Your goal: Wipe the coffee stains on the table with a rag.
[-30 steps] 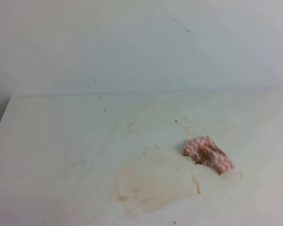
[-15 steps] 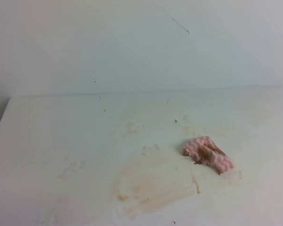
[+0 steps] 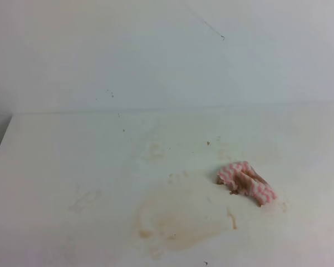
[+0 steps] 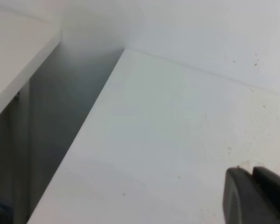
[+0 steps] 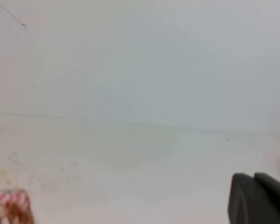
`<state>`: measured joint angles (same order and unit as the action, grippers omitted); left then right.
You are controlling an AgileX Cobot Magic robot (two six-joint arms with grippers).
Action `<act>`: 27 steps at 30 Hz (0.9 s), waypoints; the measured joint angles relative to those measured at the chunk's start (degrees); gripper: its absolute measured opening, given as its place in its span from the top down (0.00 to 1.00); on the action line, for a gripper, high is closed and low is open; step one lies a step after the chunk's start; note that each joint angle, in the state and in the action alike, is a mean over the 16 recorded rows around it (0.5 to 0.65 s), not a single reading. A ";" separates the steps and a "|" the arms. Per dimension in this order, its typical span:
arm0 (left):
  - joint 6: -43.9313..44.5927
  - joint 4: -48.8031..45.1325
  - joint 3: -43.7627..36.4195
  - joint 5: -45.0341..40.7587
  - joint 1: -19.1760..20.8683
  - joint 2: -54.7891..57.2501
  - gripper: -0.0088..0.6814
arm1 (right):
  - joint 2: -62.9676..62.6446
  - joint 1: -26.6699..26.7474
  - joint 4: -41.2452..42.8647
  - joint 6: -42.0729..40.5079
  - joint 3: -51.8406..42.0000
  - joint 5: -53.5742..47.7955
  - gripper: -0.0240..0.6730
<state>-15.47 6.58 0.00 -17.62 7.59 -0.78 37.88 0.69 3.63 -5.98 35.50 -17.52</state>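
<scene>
beside stain's right edge: rag | coffee stains near table front

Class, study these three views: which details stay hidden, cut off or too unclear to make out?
- Left gripper, left wrist view: cut off at the bottom-right corner.
- Right gripper, right wrist view: likewise cropped; picture blurred.
- Rag, right wrist view: bottom edge cuts it.
- Coffee stains, high view: lower part nears the frame edge; outline faint.

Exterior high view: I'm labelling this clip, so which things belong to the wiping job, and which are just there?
Belongs to the job:
rag
coffee stains
table

Just there:
white wall
tiny dark specks on the tabletop
</scene>
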 joint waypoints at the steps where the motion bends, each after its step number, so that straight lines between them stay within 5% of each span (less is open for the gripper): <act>1: 0.00 0.00 0.00 0.00 0.00 0.10 0.99 | -2.44 -0.93 0.61 -0.20 -2.67 1.02 0.97; 14: 0.00 -0.01 -0.33 0.16 0.00 0.20 0.99 | -32.90 -5.45 9.27 -0.26 -31.21 1.47 0.97; 27: 0.00 -0.02 -0.88 0.43 0.00 0.00 0.99 | -38.51 -5.47 9.52 5.11 -36.82 -4.31 0.97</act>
<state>-15.47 6.56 -0.88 -17.19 7.59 -0.78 -0.64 -4.78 13.15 -0.87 -1.32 -21.83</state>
